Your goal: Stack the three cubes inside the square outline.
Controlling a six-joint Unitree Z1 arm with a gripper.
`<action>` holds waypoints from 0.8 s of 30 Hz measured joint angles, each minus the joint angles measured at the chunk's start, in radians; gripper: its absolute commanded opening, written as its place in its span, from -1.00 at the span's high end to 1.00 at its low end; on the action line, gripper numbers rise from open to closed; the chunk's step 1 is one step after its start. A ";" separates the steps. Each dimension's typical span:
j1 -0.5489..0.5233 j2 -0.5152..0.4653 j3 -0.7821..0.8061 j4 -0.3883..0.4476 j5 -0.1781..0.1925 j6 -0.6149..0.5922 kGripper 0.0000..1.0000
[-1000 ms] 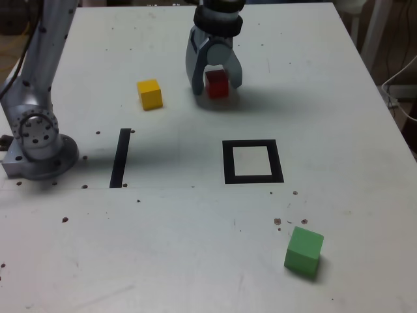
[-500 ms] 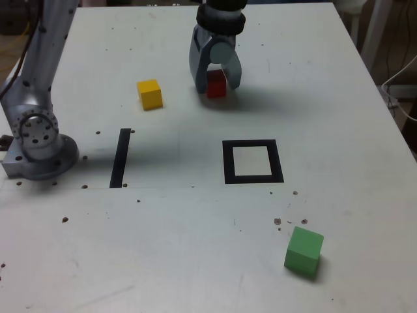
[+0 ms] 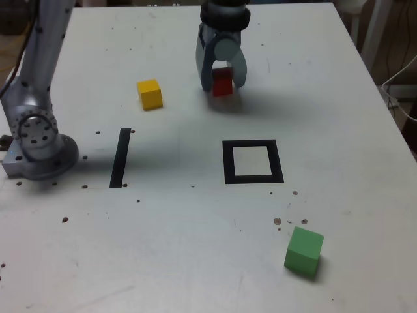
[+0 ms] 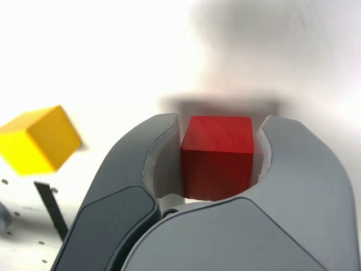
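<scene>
no writing, label, brand, number or sign that i can read from here.
</scene>
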 measured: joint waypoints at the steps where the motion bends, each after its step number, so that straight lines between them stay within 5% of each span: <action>1: -0.018 -0.014 0.000 0.012 0.002 -0.004 0.23; 8: -0.209 -0.043 -0.024 0.088 0.005 -0.078 0.23; 24: -0.468 -0.042 -0.038 0.075 0.005 -0.233 0.23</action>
